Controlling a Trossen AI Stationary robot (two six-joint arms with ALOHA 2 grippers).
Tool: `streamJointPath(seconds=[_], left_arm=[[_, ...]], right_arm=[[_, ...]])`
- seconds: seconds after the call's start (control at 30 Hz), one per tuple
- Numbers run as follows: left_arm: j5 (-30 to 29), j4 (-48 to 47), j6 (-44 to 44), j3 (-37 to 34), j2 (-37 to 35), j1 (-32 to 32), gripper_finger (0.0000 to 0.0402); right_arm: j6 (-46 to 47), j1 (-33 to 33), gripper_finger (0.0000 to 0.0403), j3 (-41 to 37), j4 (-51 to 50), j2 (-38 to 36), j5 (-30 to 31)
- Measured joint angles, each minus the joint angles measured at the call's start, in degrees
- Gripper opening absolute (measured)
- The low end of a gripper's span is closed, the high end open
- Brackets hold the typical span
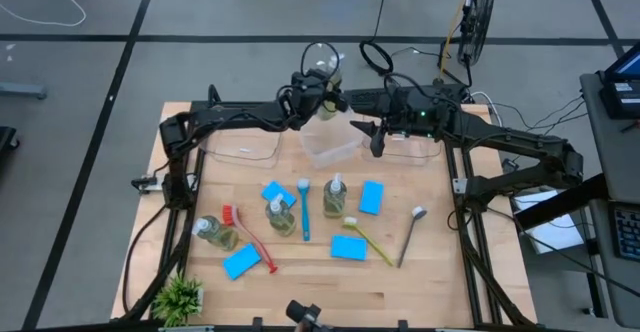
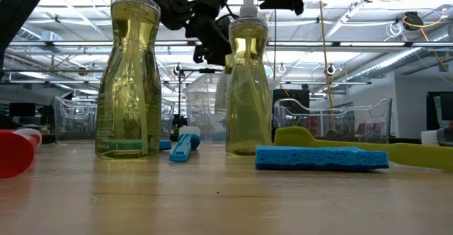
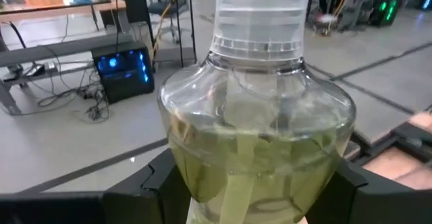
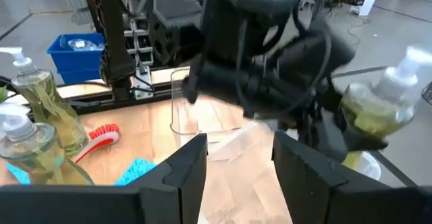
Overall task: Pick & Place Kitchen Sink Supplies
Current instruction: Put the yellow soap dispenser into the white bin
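Your left gripper [image 1: 322, 90] is clamped on a soap bottle [image 1: 326, 75], up at the far edge of the table [image 1: 420, 282] above the middle clear bin [image 1: 330, 142]. In the left wrist view the bottle [image 3: 260, 136] fills the picture, with one dark finger [image 3: 152, 183] pressed against each side of its body, so the jaws stand partway apart around it. The right wrist view shows the same bottle [image 4: 378, 113] tilted in that gripper's grasp.

Your right gripper [image 1: 377, 140] holds nothing. Its two fingers [image 4: 185, 170] stand apart with bare table and the clear bin [image 4: 196, 109] between them, and it hangs over the near edge of the bins, just right of the middle one.

On the table you have three more soap bottles: one at the left [image 1: 215, 232], one in the middle [image 1: 279, 215] and one beside it to the right [image 1: 335, 197]. Four blue sponges lie flat: near the middle [image 1: 272, 192], right of centre [image 1: 372, 197], low at the left [image 1: 241, 262] and low in the middle [image 1: 348, 247]. The red brush [image 1: 248, 237], blue brush [image 1: 304, 210], yellow-green brush [image 1: 368, 238] and grey brush [image 1: 410, 234] lie among them. The potted plant [image 1: 180, 297] sits at the near left corner.
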Motion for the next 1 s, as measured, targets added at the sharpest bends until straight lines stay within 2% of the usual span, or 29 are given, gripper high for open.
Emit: streamJointPath(seconds=[0.67,1.0], left_arm=[[1.6,-1.0,0.4,0.0,2.7,0.7,0.0218],[1.5,2.2,-1.1,-4.1,2.8,1.3,0.0218]], right_arm=[[-1.5,0.0,0.0155,0.0,-0.1,0.0,0.0],[-1.5,0.0,0.0155,0.0,0.2,0.0,0.0]])
